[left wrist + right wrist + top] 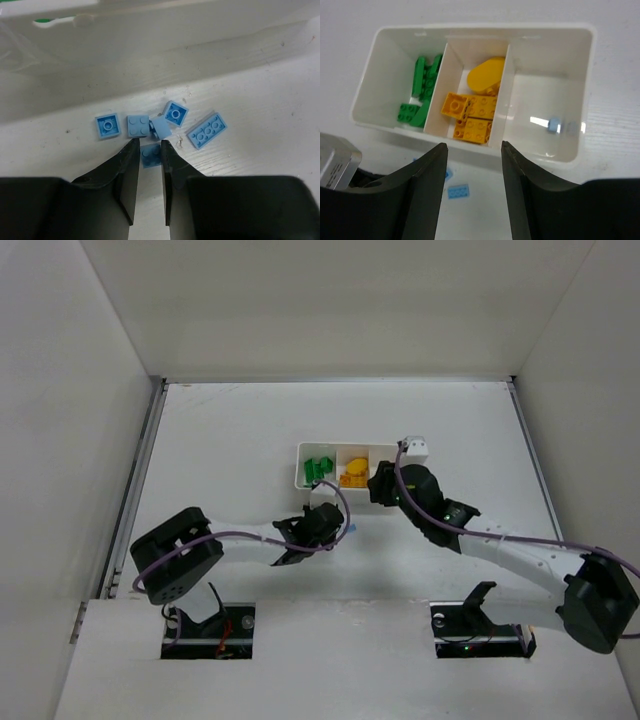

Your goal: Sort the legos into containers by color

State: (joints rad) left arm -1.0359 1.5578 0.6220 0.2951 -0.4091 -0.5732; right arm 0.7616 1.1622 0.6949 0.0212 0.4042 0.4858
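Note:
The white three-compartment tray (pixel 302 468) holds green bricks (pixel 420 95) on the left and yellow-orange bricks (pixel 472 117) in the middle. One tiny light blue brick (pixel 554 124) lies in the right compartment. Several light blue bricks (pixel 206 130) lie on the table just in front of the tray. My left gripper (pixel 150 142) is low over them, its jaws closed narrowly on one light blue brick (pixel 151 155) that rests on the table. My right gripper (pixel 472 146) is open and empty above the tray's near wall. In the top view it (pixel 385 485) covers the right compartment.
White walls enclose the table on the left, back and right. A small white block (pixel 416 447) by the tray's right end is the camera mount on my right gripper. A loose blue plate (pixel 457 191) lies below my right fingers. The two grippers are close together near the tray.

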